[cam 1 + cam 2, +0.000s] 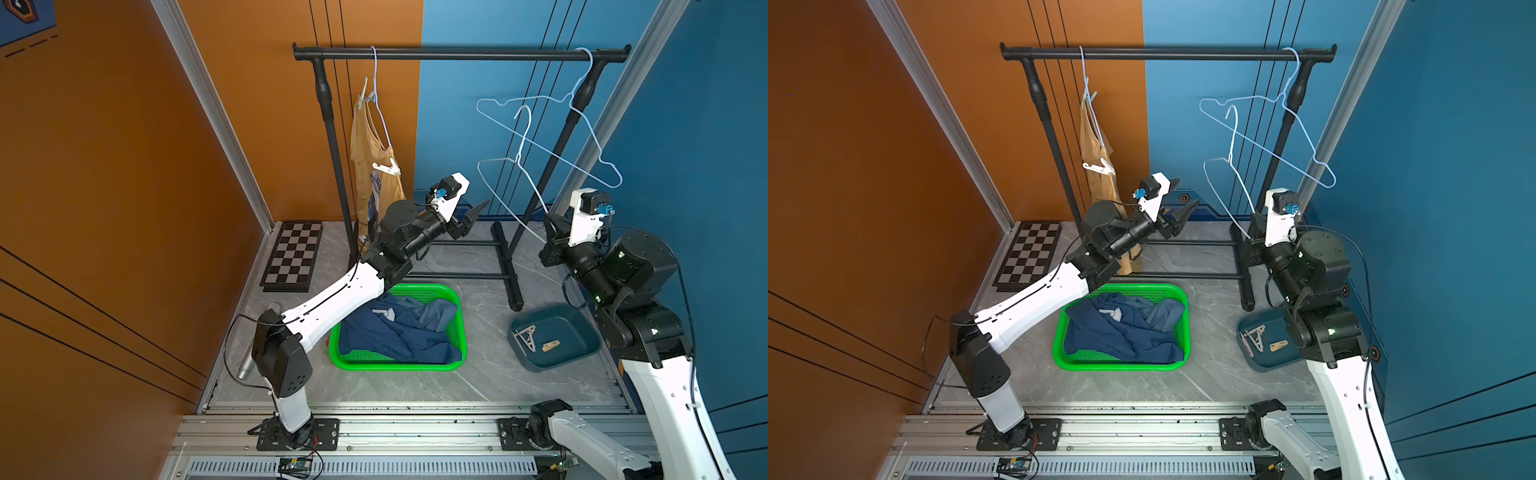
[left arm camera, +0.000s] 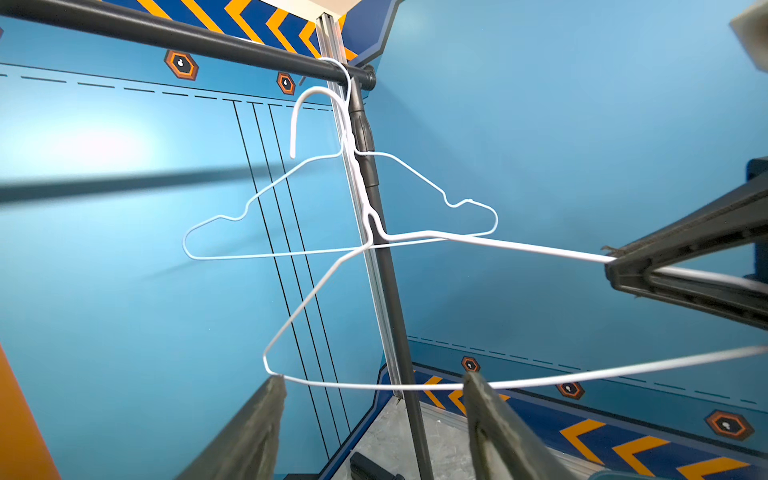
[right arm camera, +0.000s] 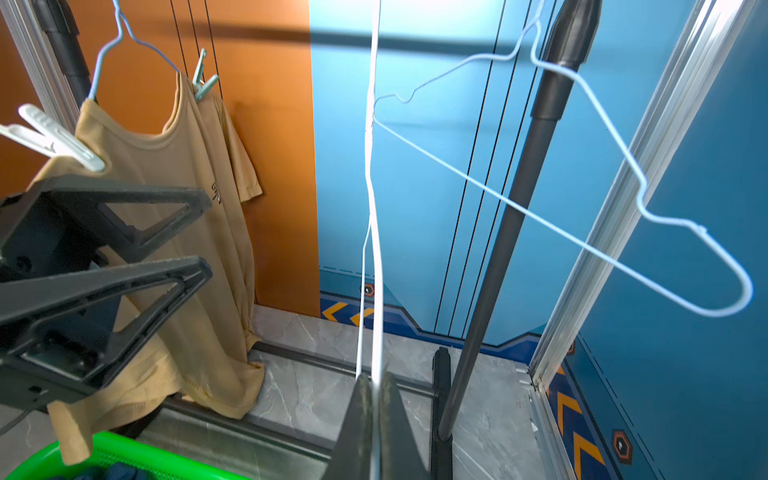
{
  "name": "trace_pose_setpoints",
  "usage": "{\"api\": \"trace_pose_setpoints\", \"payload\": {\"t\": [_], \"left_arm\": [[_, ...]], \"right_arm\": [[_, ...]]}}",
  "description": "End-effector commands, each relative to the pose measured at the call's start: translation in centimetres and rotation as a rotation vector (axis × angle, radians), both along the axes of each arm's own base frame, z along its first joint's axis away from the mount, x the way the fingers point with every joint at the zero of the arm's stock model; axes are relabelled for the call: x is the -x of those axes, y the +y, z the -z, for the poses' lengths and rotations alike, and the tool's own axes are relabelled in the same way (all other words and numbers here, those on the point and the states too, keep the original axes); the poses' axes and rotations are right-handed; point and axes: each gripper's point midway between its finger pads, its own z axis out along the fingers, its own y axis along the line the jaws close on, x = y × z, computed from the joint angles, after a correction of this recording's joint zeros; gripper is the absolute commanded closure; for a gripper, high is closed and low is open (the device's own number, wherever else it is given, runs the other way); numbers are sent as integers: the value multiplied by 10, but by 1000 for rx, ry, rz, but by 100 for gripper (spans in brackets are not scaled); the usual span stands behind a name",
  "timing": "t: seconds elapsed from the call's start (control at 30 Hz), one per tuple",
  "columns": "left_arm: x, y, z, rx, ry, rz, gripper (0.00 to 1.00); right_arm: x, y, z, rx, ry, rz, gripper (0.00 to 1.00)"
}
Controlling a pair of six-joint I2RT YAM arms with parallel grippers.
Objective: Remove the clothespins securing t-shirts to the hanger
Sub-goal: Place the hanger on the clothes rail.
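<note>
Right jaws on hanger (image 3: 376, 311), wrist-view clearest

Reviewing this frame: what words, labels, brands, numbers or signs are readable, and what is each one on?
No text reads clearly in any view.
Yellow t-shirt, small dark chest print: too blurred to read.
Hexagon badges on the blue wall: a white icon only, no letters.
Orange chevrons along the wall base: arrow marks, no words.
</note>
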Motion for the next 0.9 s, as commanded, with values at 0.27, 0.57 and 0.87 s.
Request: {"api": "trace_pose_setpoints", "payload": {"t": [0.27,0.57,0.87], "left_arm": [[-35,11,-61,177,-47,-2,30],[-59,15,-87,268,-92,19,30],[-77,17,-84,303,-86,20,31]], "right_arm": [[-23,4,-70,-98,-193,-44,100],[-46,0,-95,-124,-263,-52,100],[-82,0,-94,-174,-238,-74,100]]}}
